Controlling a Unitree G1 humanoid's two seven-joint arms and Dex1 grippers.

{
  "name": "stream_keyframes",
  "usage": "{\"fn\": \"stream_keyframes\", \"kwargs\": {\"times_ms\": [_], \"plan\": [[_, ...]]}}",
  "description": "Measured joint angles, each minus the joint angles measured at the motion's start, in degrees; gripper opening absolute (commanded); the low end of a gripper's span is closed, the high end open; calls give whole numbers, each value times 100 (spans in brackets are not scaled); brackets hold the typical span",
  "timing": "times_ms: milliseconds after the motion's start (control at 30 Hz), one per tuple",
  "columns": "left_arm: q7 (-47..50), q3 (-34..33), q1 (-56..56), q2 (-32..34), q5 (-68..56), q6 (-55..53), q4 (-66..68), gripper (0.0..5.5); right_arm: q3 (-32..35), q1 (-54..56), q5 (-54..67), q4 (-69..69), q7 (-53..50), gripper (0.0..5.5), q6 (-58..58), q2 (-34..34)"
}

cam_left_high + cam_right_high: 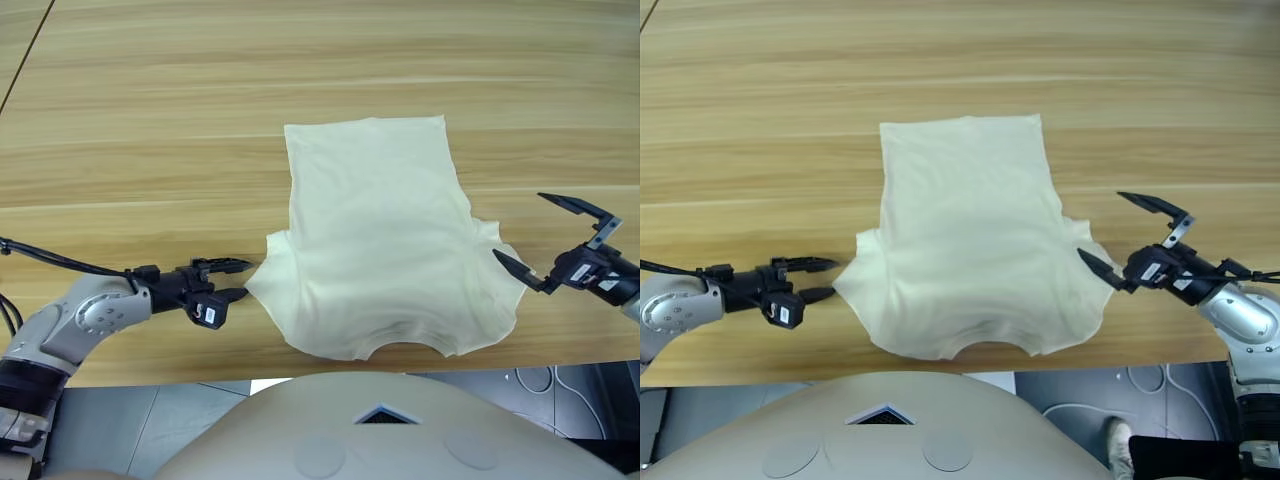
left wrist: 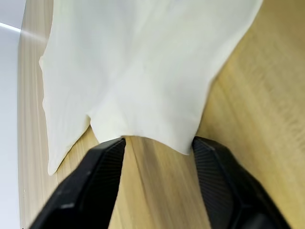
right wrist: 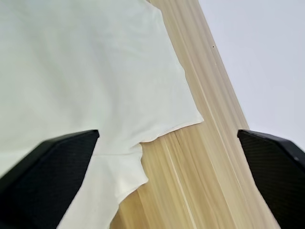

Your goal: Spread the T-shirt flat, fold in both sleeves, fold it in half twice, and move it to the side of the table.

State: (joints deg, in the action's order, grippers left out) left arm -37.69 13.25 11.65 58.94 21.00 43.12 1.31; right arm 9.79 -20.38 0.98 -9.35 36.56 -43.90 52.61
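Note:
A pale cream T-shirt (image 1: 375,240) lies flat on the wooden table (image 1: 150,130), collar toward the near edge and hem toward the far side. My left gripper (image 1: 245,279) is half open and closing at the tip of the shirt's left sleeve (image 2: 143,129), its two fingers straddling the sleeve edge just off the cloth. Wide open beside the right sleeve (image 1: 495,262) is my right gripper (image 1: 528,238); one fingertip hovers near the sleeve edge, the other stands raised and farther off. In the right wrist view the sleeve (image 3: 162,119) lies between the fingers (image 3: 52,162).
The near table edge (image 1: 200,378) runs just below the collar. Bare wood stretches to the left, right and far side of the shirt. Grey floor with cables (image 1: 1140,385) shows past the edge at lower right.

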Motion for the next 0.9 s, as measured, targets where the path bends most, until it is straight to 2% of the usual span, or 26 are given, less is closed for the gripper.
{"fn": "stream_keyframes", "kwargs": {"times_ms": [400, 900], "plan": [[-57, 180, 13, -4, -18, 100, 90, 1, -143, 122, -105, 1, -21, 540, 19, -184], [108, 126, 27, -152, -22, 105, 107, 1, -140, 120, -103, 0, -18, 540, 11, -200]]}}
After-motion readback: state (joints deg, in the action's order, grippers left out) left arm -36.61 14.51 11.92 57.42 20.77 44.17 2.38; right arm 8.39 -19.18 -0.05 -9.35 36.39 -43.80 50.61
